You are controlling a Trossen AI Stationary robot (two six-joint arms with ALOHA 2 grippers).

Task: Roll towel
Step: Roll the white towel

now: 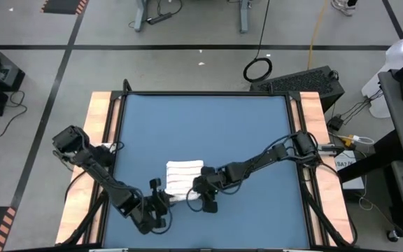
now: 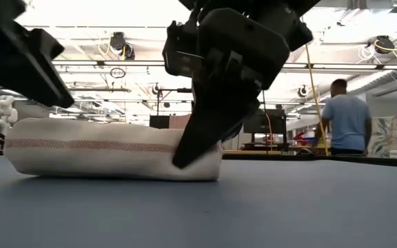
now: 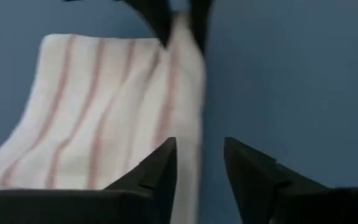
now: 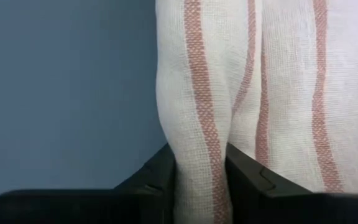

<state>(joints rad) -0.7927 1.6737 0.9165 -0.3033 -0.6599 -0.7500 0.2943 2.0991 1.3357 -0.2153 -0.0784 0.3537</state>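
Now, lower left of centre in the high view, the left gripper (image 1: 161, 203) sits at the towel's near edge, jaws apart, nothing between them. Centre frame, the towel (image 1: 184, 175) lies folded on the blue table (image 1: 257, 140). Just right, the right gripper (image 1: 200, 197) pinches a fold of it.

No legible txt anywhere

Blue tabletop (image 1: 257, 140); black cable loop (image 1: 257, 68) on floor; person (image 2: 345, 117) beyond table
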